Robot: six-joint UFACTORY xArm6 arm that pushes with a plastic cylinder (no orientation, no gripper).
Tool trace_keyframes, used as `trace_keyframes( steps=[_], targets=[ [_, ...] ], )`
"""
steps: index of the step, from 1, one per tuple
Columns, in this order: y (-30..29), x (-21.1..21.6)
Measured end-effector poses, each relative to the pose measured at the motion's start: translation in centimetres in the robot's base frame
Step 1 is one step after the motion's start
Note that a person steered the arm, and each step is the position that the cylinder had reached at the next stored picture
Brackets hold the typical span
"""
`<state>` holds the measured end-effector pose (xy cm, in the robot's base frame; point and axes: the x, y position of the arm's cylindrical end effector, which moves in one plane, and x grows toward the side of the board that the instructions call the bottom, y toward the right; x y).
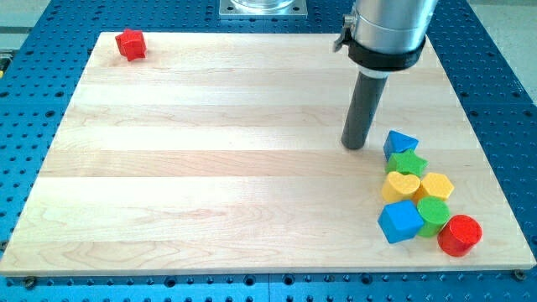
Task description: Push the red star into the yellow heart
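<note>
A: Are there any jaws to report on?

B: There are none. The arm ends in a plain dark rod, so nothing opens, closes or clamps. My tip (355,148) rests on the wooden board (210,168) and holds nothing.

A: Does my tip touch a block?

B: It stands just left of the blue block (399,143), close to it, but whether they meet I cannot tell.

A: Where is the red star (130,44)?

B: It sits alone in the far left corner of the board, well apart from my tip and from everything else.

A: And the yellow heart (401,185)?

B: It lies in the cluster at the near right, just beneath the green star (408,163). A yellow hexagon (436,185) is beside it on the right. Nearer still are a blue cube (399,221), a green cylinder (434,213) and a red cylinder (460,234).
</note>
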<state>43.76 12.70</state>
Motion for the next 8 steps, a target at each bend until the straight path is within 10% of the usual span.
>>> trace_keyframes(
  steps=[3,5,8],
  targets=[
    [6.6,5.7],
    [-2.3,1.7],
    [-40.3,-12.2]
  ],
)
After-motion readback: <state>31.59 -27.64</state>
